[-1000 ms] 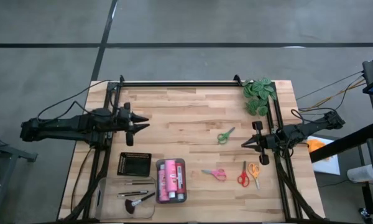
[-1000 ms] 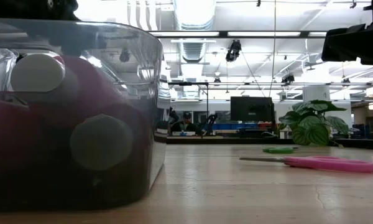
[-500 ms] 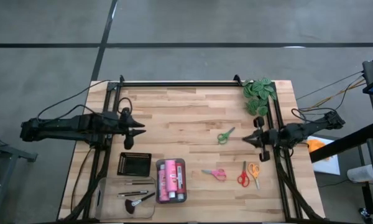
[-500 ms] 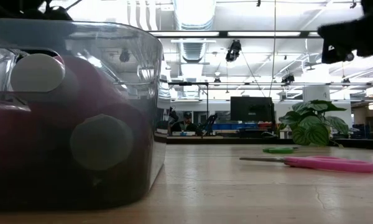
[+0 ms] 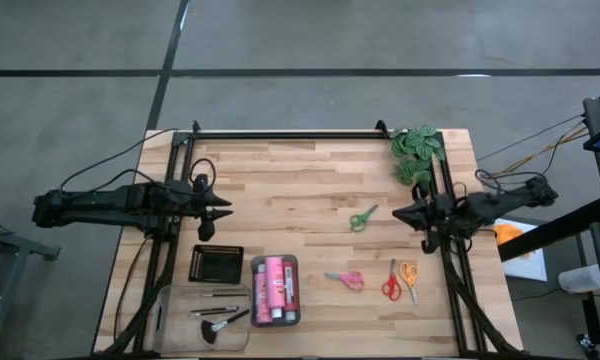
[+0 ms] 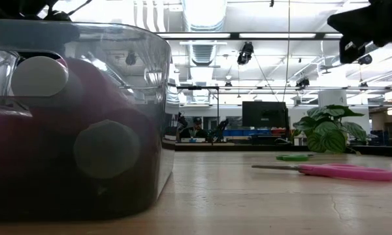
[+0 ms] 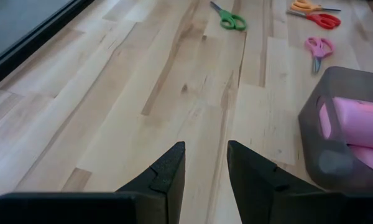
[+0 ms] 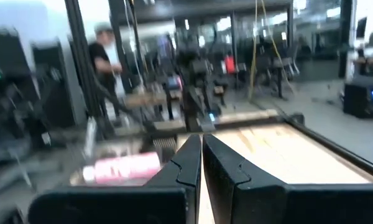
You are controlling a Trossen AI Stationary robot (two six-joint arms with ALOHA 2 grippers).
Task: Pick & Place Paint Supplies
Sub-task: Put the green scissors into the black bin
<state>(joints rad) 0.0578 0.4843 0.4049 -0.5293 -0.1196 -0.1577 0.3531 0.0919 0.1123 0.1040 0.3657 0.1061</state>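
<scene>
Three pink paint bottles lie in a grey tray near the table's near edge. They fill the low view's left and show in the left wrist view. Thin brushes and a fluffy brush lie in a clear tray. Green scissors, pink scissors, red scissors and orange scissors lie flat on the wood. My left gripper hovers narrowly open at the table's left. My right gripper is shut, raised right of the green scissors.
A black tray sits left of the grey tray. A leafy plant stands at the far right corner. A black frame rail runs along the far edge. Bare wood lies mid-table. A person shows in the room beyond.
My left gripper has drawn back a little toward the left edge. My right gripper has moved toward the far edge, risen and tipped up to look level across the table. Nothing on the table has moved.
</scene>
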